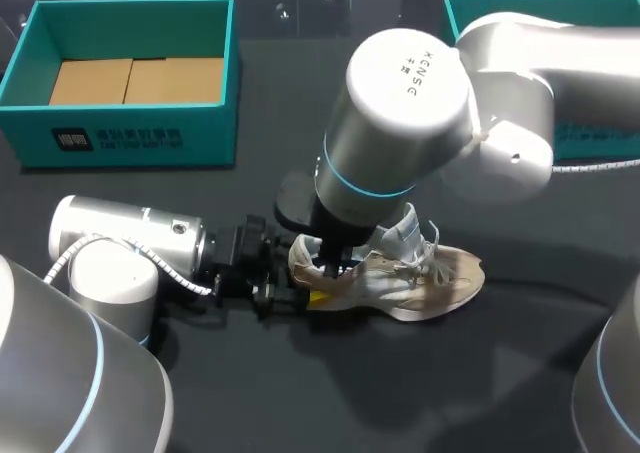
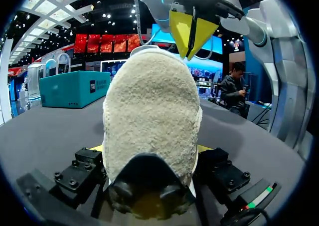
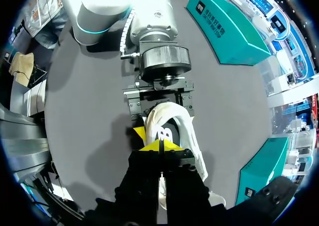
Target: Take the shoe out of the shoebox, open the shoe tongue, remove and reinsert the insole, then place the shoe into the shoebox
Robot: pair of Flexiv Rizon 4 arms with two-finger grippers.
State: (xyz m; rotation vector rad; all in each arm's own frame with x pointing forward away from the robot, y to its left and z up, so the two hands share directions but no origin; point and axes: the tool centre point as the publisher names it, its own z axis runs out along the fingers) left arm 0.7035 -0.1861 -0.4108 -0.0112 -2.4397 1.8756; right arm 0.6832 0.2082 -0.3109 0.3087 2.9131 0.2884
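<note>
Head view first: the shoe (image 1: 420, 278) is out of the shoebox (image 1: 130, 8) and lies on its sole near the middle of the tabletop, toe toward the right edge. The shoebox sits open at the back left corner, only its cardboard floor showing. So step one looks done. The left gripper (image 1: 285, 291) comes in low at the heel, and the right gripper (image 1: 330, 263) points straight down into the shoe's opening. The tongue (image 1: 405, 228) stands up clear of the laces, so I'd call it opened.

Left wrist view: the fuzzy heel fills the space between the left gripper's fingers, a yellow tip pressed to each side. That's a firm clamp on the shoe. Above the collar, the right gripper's yellow tips meet in a single point.

Right wrist view: those tips are pinched together right at the collar. Whether anything thin is caught between them, I cannot tell. No insole shows outside the shoe.

My read: we're in the insole stage, pulling out or seating I can't say. Boxing the shoe remains.
</note>
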